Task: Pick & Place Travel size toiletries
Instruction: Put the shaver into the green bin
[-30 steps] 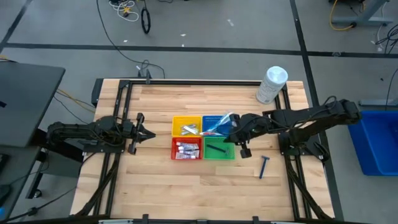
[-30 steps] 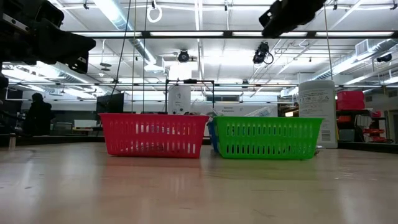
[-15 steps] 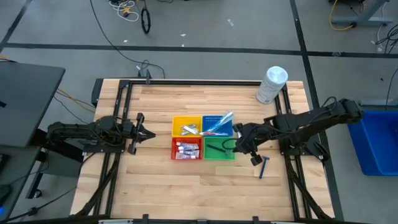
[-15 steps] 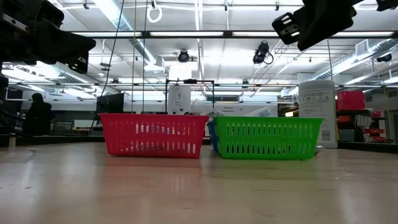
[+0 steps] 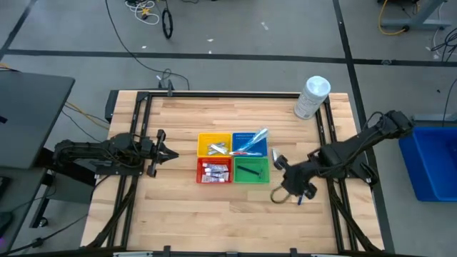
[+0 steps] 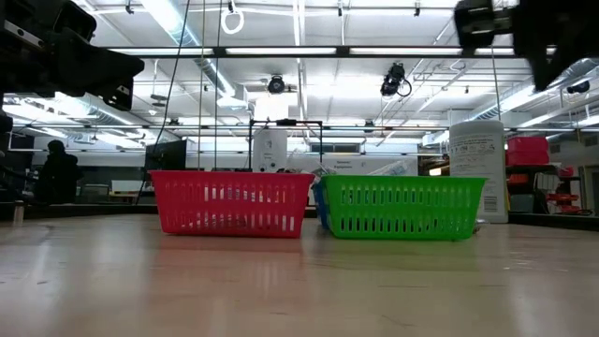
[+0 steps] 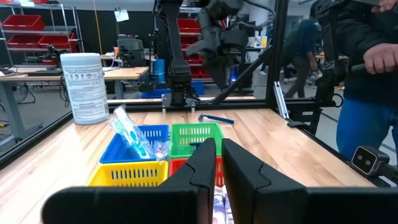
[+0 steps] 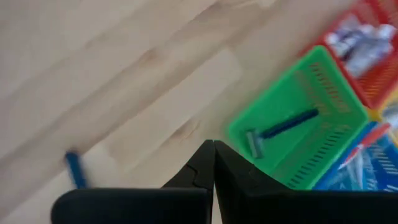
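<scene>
Four baskets [image 5: 233,157] (clustered mid-table) block; edges open.

loose razor [image 5: 300,199] mostly hidden under right arm; blurred, edge-cut [image 8: 75,169] | tubes [image 5: 214,170] too small

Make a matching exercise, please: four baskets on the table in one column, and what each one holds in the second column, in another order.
Column 1:
1. yellow basket
2. blue basket
3. red basket
4. green basket

Column 2:
A. one dark razor
B. small white tubes
C. toothbrushes
D. silvery packets

Pairs: 1-D, 2-C, 3-B, 4-A
</scene>
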Robot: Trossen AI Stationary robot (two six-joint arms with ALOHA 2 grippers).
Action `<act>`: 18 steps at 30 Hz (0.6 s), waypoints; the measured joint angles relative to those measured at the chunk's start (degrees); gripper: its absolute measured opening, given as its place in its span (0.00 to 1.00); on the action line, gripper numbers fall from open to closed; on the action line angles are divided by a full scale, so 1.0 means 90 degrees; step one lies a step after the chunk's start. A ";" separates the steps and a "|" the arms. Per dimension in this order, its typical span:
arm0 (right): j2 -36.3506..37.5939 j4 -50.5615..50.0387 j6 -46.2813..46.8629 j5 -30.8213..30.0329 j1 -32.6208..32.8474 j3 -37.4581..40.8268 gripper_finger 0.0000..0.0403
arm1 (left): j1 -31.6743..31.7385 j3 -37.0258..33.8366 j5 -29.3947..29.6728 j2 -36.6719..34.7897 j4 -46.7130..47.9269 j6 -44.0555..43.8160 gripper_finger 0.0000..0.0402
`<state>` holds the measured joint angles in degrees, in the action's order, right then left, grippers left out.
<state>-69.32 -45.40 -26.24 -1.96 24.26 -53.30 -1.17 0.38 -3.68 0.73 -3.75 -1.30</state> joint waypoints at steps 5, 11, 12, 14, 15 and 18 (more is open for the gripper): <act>-0.0002 -0.0608 -0.0639 -0.0112 0.0700 0.0000 0.02 | 0.0000 0.0000 0.0000 0.0000 0.0002 0.0000 0.08; -0.0002 -0.0934 -0.0876 -0.0111 0.1467 0.0000 0.02 | 0.0000 -0.0002 0.0000 0.0000 0.0002 0.0000 0.08; -0.0002 -0.0931 -0.0876 -0.0111 0.1578 0.0000 0.02 | 0.0000 -0.0001 -0.0001 0.0000 0.0000 0.0001 0.08; -0.0002 -0.0934 -0.0876 -0.0110 0.1784 0.0000 0.02 | 0.0002 0.0000 0.0000 0.0000 0.0002 0.0001 0.08; -0.0002 -0.0934 -0.0876 -0.0109 0.1865 0.0000 0.02 | 0.0002 0.0000 0.0000 0.0000 0.0000 0.0000 0.08; -0.0005 -0.0934 -0.0875 -0.0108 0.2032 0.0000 0.02 | 0.0002 0.0000 0.0000 0.0000 0.0002 0.0002 0.08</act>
<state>-69.36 -53.80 -34.12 -2.93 42.54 -53.30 -1.15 0.38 -3.68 0.73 -3.73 -1.28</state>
